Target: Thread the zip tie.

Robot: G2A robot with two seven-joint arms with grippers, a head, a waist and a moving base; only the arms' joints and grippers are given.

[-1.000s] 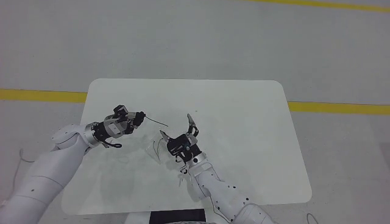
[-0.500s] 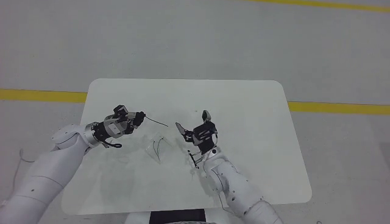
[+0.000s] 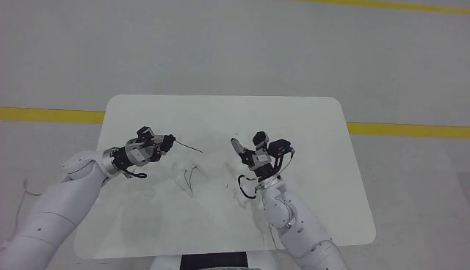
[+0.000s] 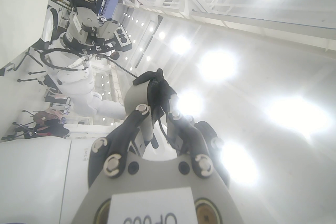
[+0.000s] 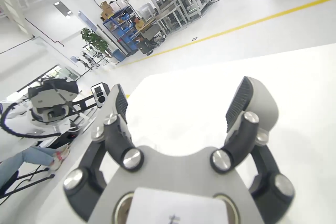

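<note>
From where I stand, the left pincer (image 3: pixel 166 142) is clamped tight on one end of a thin black plastic zip tie (image 3: pixel 189 147), held over the left part of the white round-cornered desk (image 3: pixel 308 123). The strap's free end sticks out toward the desk's middle. The right pincer (image 5: pixel 181 100) is spread wide with nothing in it, over the middle of the desk, near the tie's tip but apart from it. A small pale curved piece (image 3: pixel 189 176), too faint to identify, lies on the desk between the arms.
</note>
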